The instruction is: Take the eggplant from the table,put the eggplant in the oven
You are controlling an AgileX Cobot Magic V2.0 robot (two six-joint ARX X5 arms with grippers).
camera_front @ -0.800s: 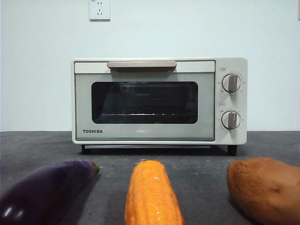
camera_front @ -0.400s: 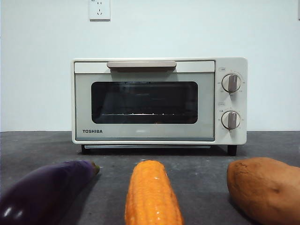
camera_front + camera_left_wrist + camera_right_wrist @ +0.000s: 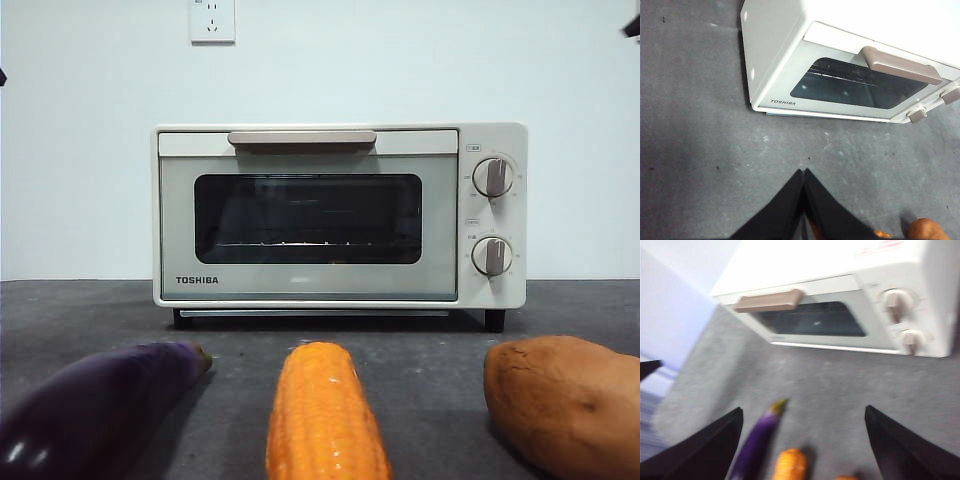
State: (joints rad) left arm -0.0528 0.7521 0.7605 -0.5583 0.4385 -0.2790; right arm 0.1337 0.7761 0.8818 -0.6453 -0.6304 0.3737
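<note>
Right hand [image 3: 802,440] spread wide, empty, above long glossy dark-purple eggplant [image 3: 757,440]; brownish stem tip toward closed cream-white toaster oven [image 3: 340,215]. Eggplant on dark grey speckled surface [image 3: 430,350] beside orange corn cob [image 3: 325,415]. Left hand [image 3: 804,197] closed, empty.

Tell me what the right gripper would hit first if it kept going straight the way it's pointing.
Likely the front of the toaster oven, with the right gripper open above the eggplant and corn; depth is unclear.

Oven [image 3: 340,215] door shut; bare table [image 3: 400,340] between oven and vegetables.
</note>
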